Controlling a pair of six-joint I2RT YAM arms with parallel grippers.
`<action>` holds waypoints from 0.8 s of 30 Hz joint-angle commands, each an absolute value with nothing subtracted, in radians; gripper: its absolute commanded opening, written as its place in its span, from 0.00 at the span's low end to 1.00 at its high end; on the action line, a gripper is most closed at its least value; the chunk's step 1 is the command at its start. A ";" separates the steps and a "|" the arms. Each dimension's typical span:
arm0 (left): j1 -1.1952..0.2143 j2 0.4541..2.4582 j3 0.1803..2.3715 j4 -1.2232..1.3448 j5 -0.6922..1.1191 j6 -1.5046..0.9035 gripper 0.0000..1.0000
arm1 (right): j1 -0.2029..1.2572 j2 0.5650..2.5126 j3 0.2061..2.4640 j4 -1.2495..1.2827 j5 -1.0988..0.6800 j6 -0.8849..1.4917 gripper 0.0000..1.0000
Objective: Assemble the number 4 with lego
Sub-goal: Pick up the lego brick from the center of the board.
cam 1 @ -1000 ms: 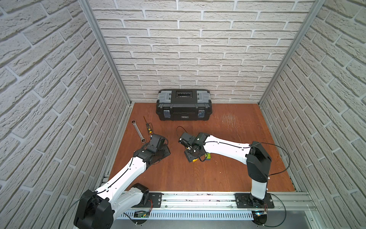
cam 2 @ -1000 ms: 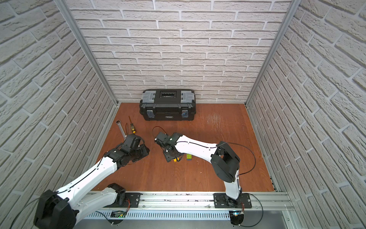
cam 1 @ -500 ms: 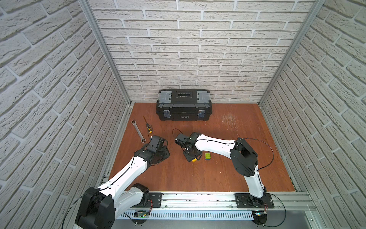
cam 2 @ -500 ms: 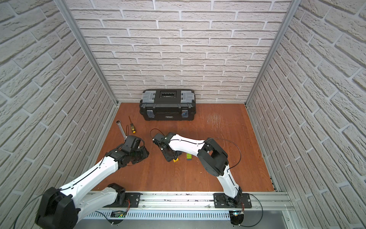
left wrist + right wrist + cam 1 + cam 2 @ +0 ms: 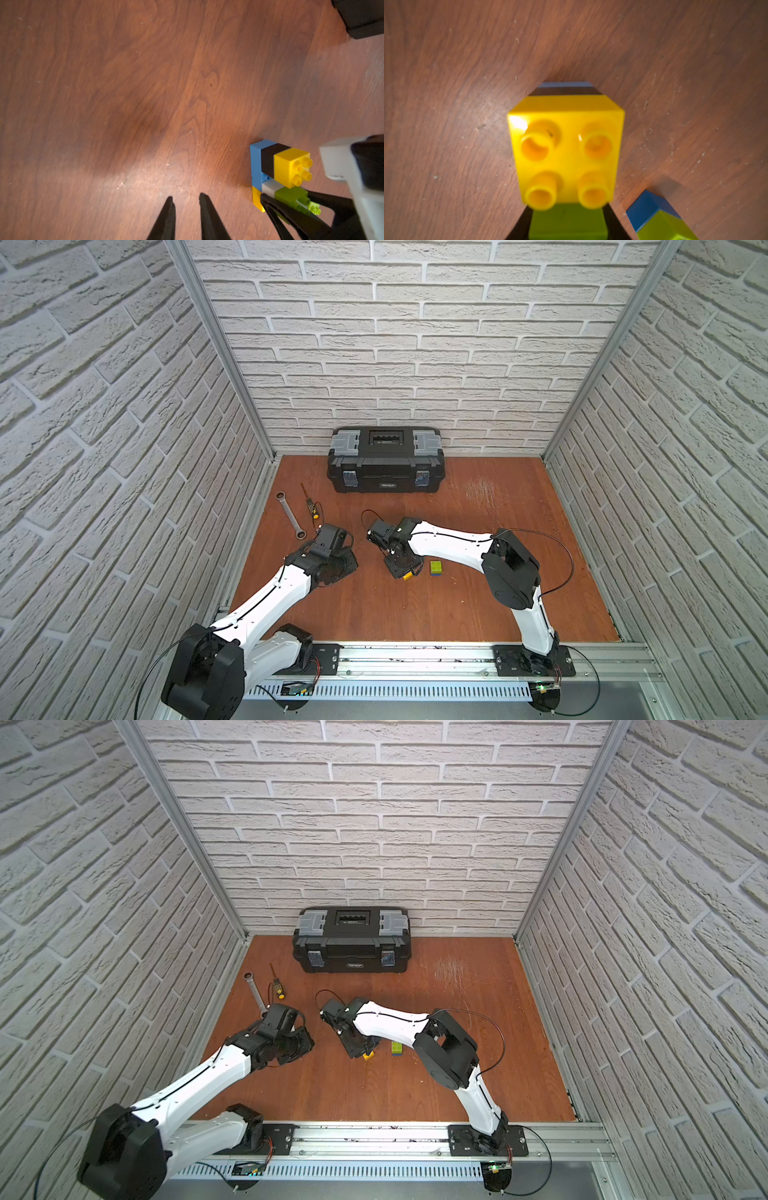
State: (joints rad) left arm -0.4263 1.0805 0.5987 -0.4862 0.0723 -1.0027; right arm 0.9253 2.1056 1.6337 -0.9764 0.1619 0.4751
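Yellow-ended lego stack (image 5: 291,166), studs facing right gripper (image 5: 285,195) clamping green brick (image 5: 566,222); left gripper (image 5: 186,196) parted, empty

Lego build (image 5: 368,1056) at my right pincer (image 5: 365,1051), low over the wooden worktop (image 5: 457,1085).
It shows yellow at the pincer's tip, near the worktop's middle; a lime green brick on a blue one (image 5: 397,1048) stands just beside it, toward the right edge. My left pincer (image 5: 293,1046) sits apart, nearer the left edge. A toolbox (image 5: 351,946) lines the far edge; a wrench (image 5: 255,994) and screwdriver (image 5: 276,987) lie near the far left corner.
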 commanded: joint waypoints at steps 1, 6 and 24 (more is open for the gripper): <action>-0.422 1.088 0.598 -0.456 0.080 -0.988 0.25 | 0.916 2.108 1.644 -0.978 0.173 0.491 0.26; -0.429 1.104 0.597 -0.438 0.082 -0.989 0.24 | 0.915 2.062 1.639 -0.973 0.166 0.504 0.15; -0.632 1.351 0.675 -0.263 0.052 -0.989 0.22 | 0.774 1.622 1.269 -0.943 0.176 0.753 0.05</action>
State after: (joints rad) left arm -0.6132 1.3254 0.6468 -0.3286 0.0685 -0.9981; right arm 0.7929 1.6547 1.3178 -0.9604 0.1791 0.6865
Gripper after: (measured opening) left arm 0.227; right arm 0.340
